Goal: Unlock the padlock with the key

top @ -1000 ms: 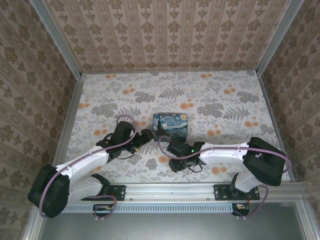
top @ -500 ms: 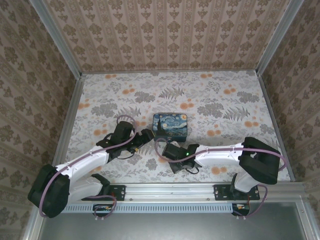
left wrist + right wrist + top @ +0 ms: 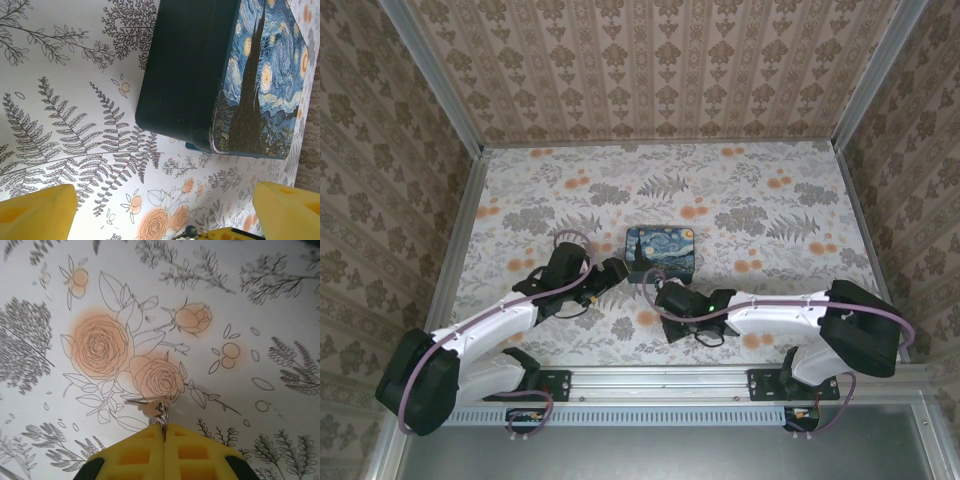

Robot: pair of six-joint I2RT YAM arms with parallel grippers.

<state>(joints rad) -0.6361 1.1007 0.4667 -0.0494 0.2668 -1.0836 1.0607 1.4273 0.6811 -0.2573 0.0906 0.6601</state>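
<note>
My right gripper is shut on a small key ring, and a silver key hangs from it just above the flowered table, its blade pointing left. From above, that gripper sits just in front of the blue swirl-painted tin. My left gripper is open with nothing between its yellow fingers, and it faces the tin's dark side wall. A small blue bit peeks out under the tin's corner; I cannot tell if it is the padlock. The key also shows at the left wrist view's bottom edge.
The tin stands in the middle of the flower-patterned table. Patterned walls close the back and both sides. The two grippers are a short way apart in front of the tin, the left gripper at its near-left corner.
The right arm drifted slightly left, then back right and a little toward the tin, and its gripper closed on the key ring. The left arm has not moved.
</note>
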